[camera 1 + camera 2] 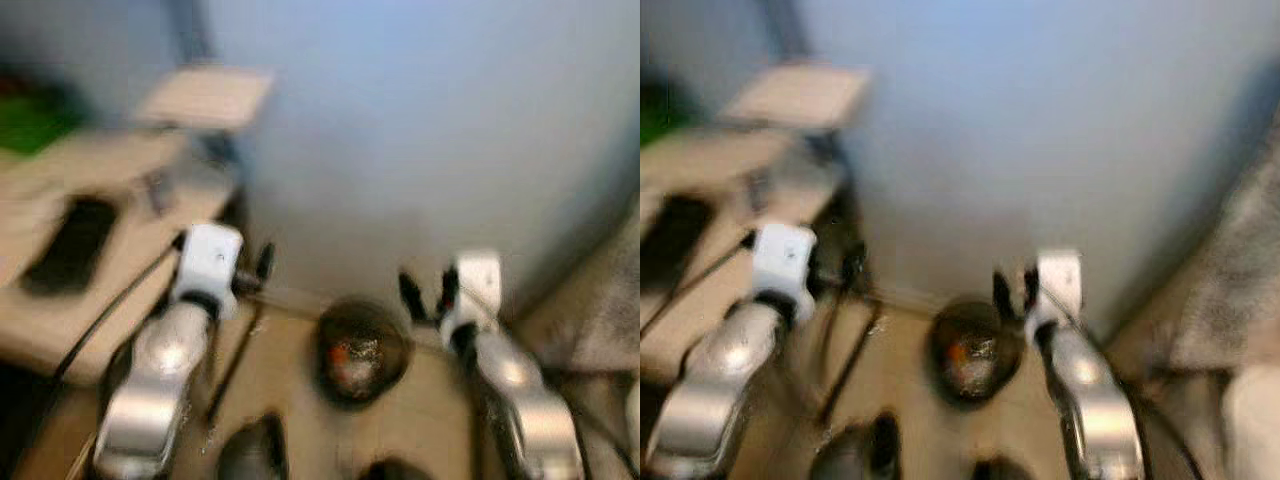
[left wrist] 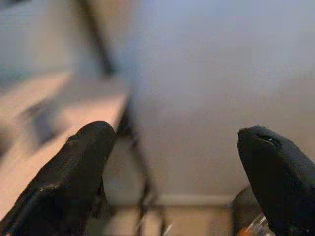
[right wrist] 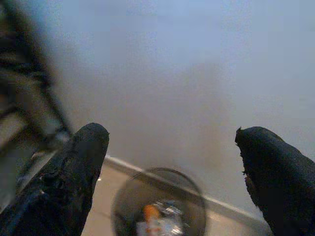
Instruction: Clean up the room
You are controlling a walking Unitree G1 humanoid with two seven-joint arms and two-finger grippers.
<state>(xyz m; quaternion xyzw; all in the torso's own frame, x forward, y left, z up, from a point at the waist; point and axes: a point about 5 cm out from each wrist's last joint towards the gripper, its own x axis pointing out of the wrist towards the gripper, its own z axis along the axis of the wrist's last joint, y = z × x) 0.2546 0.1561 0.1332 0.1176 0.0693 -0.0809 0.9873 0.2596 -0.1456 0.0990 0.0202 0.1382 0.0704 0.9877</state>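
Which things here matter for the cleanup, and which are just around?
For the job:
- trash bin, round, dark, litter inside, on the floor by the wall
- left gripper, open, empty
- right gripper, open, empty

Just around:
- table
- dark flat item on it, too blurred to name

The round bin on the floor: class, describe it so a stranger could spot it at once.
Find the pale blue wall. At its foot, on the tan floor, stands a small dark round bin between both grippers. Unlike the desk beside it, it holds shiny litter with an orange fleck.

a dark round bin (image 1: 360,350) stands on the tan floor (image 1: 280,380) beside the wall.
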